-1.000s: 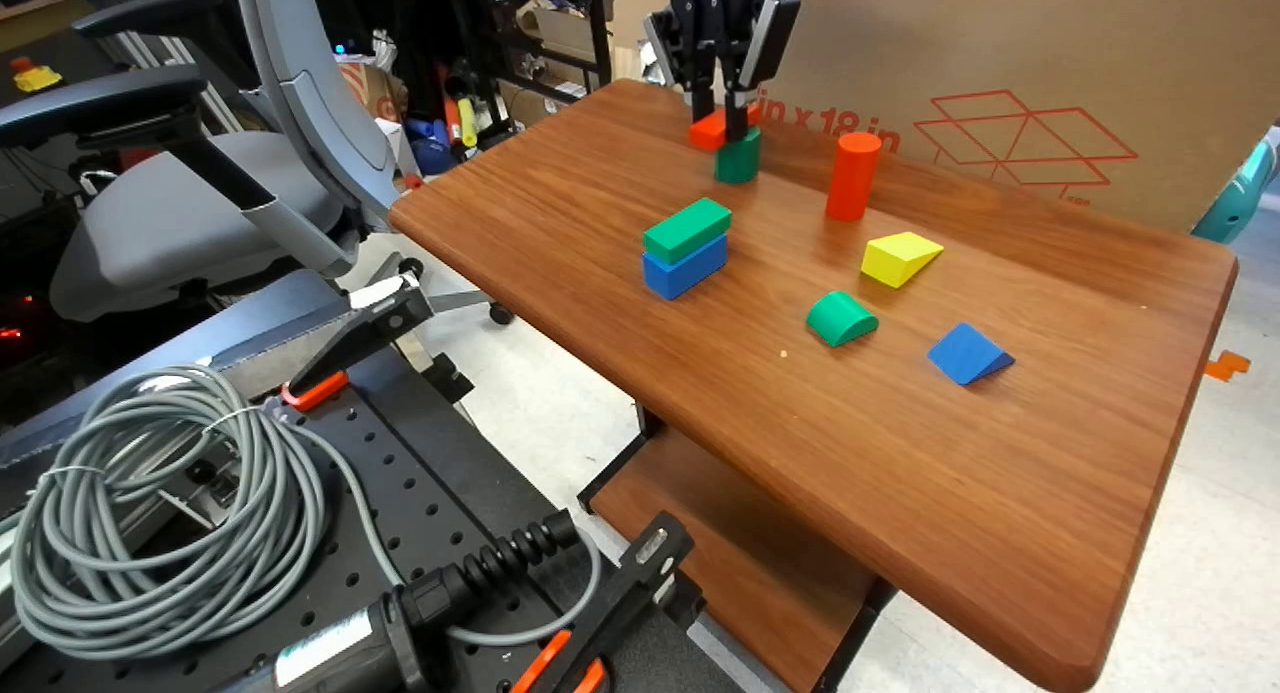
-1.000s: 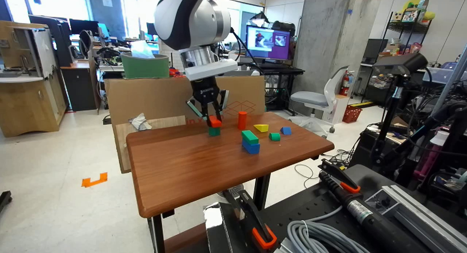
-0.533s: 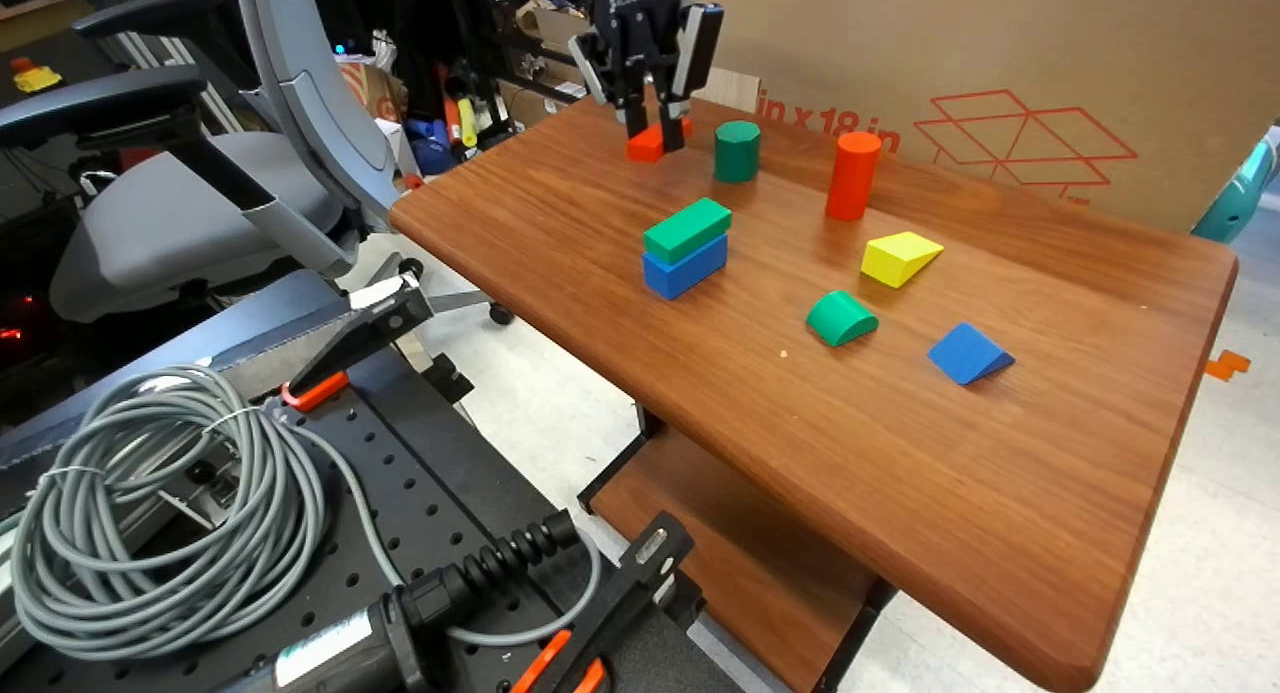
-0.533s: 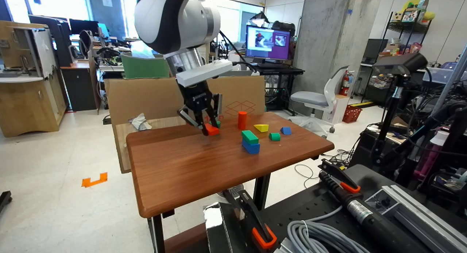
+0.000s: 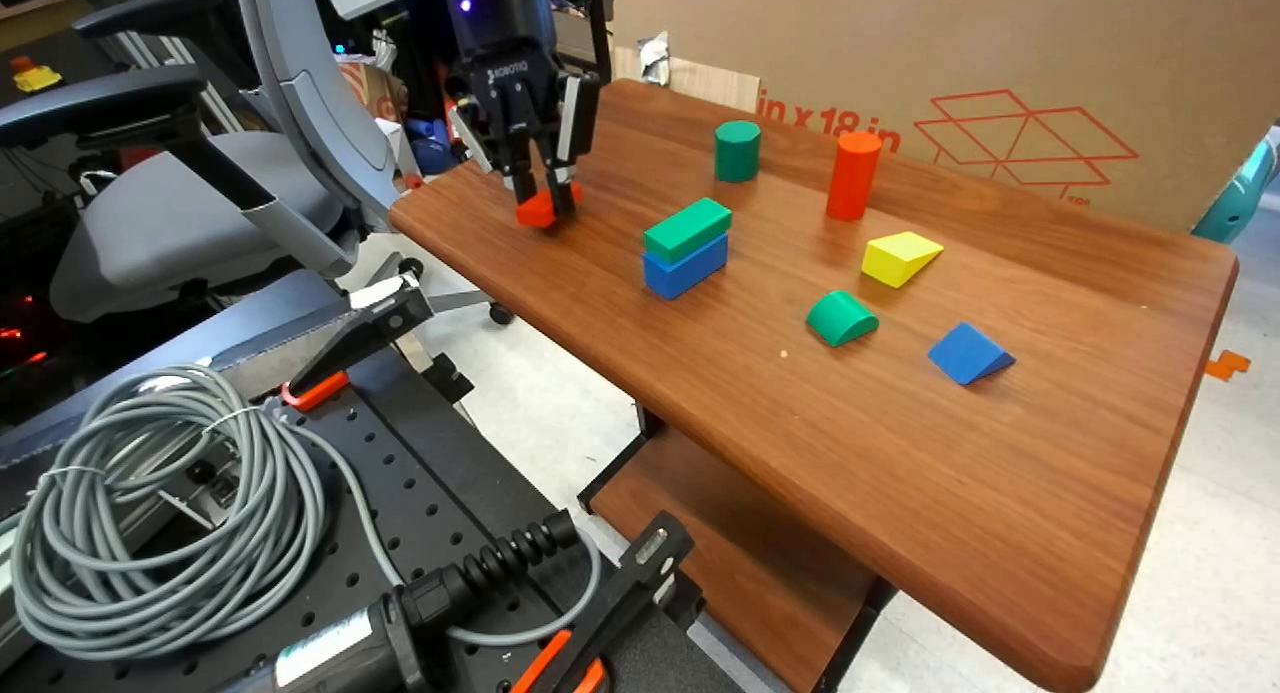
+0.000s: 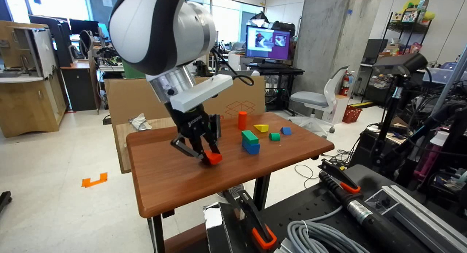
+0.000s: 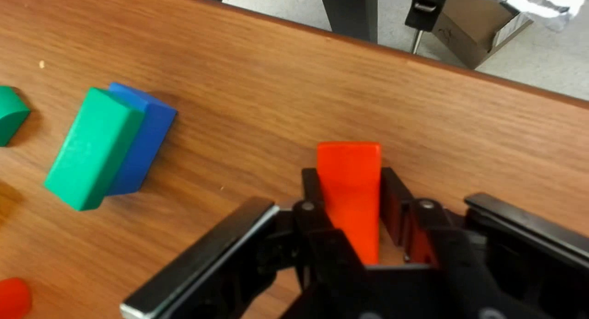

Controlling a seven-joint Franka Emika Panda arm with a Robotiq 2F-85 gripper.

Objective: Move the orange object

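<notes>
The orange object is a flat orange-red rectangular block (image 5: pixel 536 211), also visible in an exterior view (image 6: pixel 214 158) and in the wrist view (image 7: pixel 349 185). My gripper (image 7: pixel 350 178) is shut on it, with one black finger on each long side. The block's far end sticks out past the fingertips in the wrist view. In both exterior views the gripper (image 5: pixel 543 201) is tilted and holds the block low over the wooden table (image 6: pixel 171 172), near a long edge. I cannot tell whether the block touches the table top.
A green block (image 5: pixel 688 229) lies on a blue block (image 5: pixel 686 268) beside the gripper. A green cylinder (image 5: pixel 737 153) and an upright orange-red cylinder (image 5: pixel 853 177) stand farther back. A yellow wedge (image 5: pixel 900 259), green half-round (image 5: pixel 842 318) and blue wedge (image 5: pixel 970 354) lie beyond.
The gripper has carried the orange block away from the green cylinder, across the table toward the long edge by the black cart, and lower. The other blocks have not moved.
</notes>
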